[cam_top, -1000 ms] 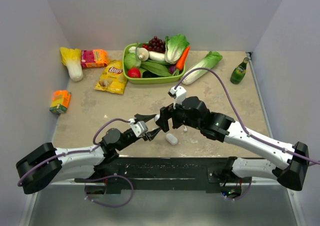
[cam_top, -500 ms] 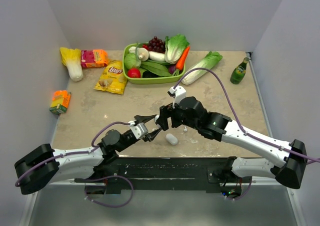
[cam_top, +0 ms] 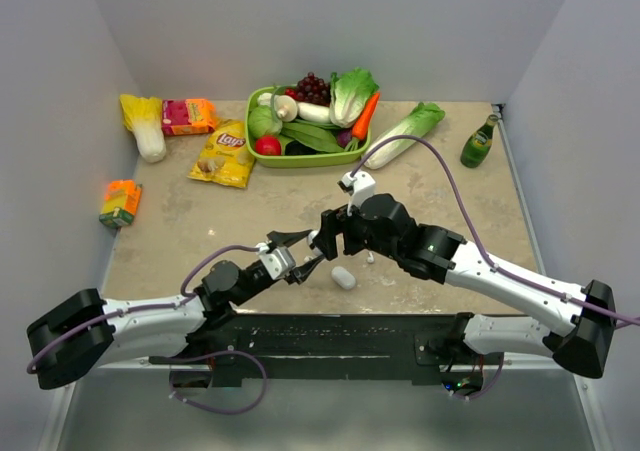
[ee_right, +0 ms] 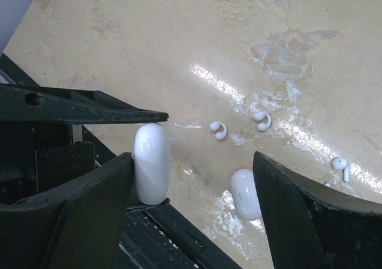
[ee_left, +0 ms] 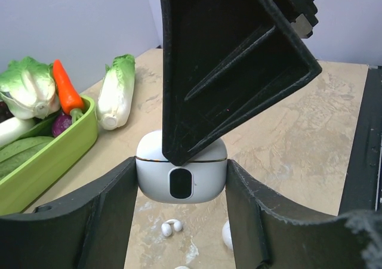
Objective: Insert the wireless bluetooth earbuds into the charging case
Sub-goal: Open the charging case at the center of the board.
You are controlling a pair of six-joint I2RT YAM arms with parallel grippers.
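Charging case (ee_left: pixel 181 179), white, lid apparently shut: clamped in the left gripper (cam_top: pixel 300 251) jaws above the desk (ee_right: pixel 179 42); right gripper (ee_right: pixel 192 161), jaws wide open and empty, has edged against its lid, opening seemingly pending; wireless bluetooth earbuds (ee_right: pixel 218 130) lie loose on the desk below, none inserted.

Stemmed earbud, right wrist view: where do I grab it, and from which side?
Likely its rounded head, from straight above with the open right gripper: the stemmed earbud lies flat on the table, nothing touching it, and its stem looks too thin.
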